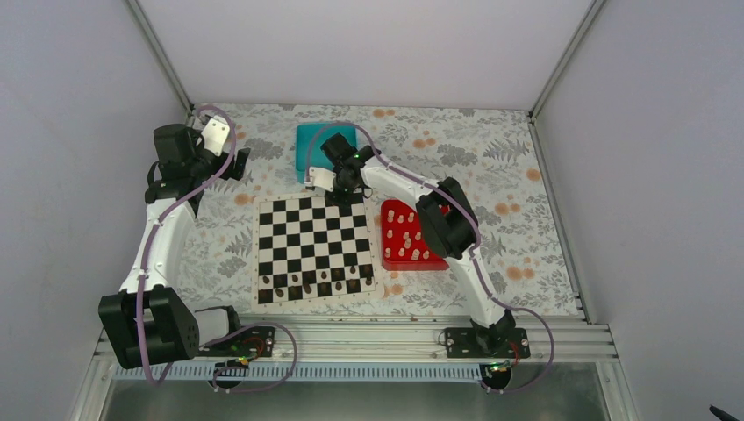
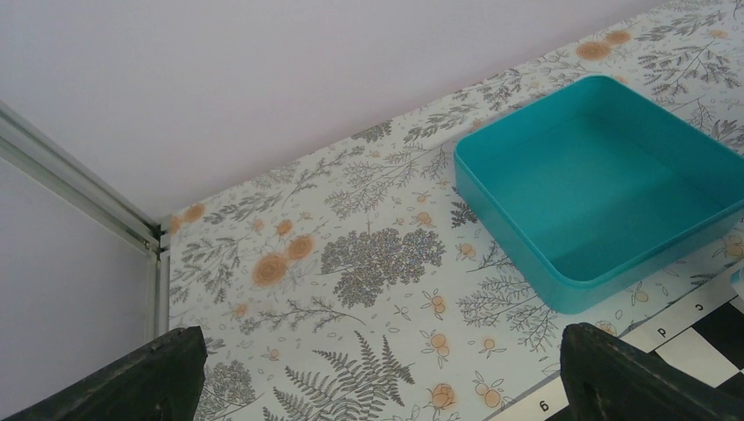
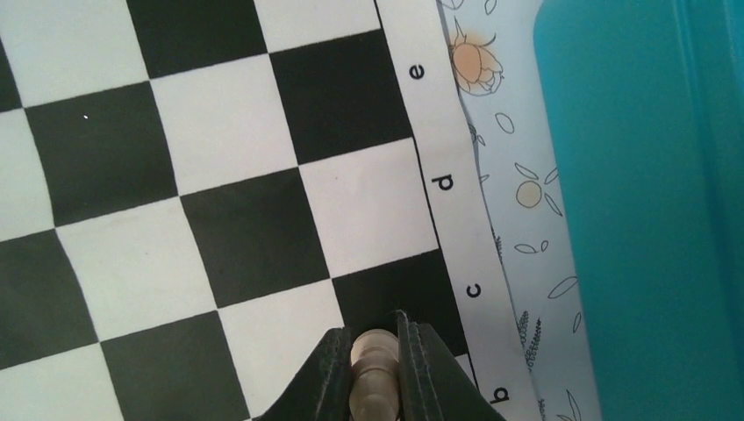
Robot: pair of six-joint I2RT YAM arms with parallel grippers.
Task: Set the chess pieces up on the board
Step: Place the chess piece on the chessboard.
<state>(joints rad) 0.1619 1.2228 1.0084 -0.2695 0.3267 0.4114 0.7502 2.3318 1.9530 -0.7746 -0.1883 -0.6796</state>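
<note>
The black-and-white board [image 1: 298, 230] lies in the middle of the table. Dark pieces [image 1: 318, 281] stand along its two near rows. My right gripper [image 1: 339, 186] hovers at the board's far edge, shut on one cream chess piece [image 3: 372, 360]. In the right wrist view the gripper [image 3: 375, 351] holds the piece over a black square by the border letter c. Several more cream chess pieces [image 1: 405, 239] lie in the red tray [image 1: 392, 261]. My left gripper [image 1: 235, 163] is off the board's far left corner, and its fingers [image 2: 132, 377] stand wide open over the floral cloth with nothing between them.
A teal box [image 1: 318, 140] stands just beyond the board's far edge, close behind my right gripper, and looks empty from the left wrist [image 2: 605, 184]. The red tray sits against the board's right side. Grey walls close in the table on three sides.
</note>
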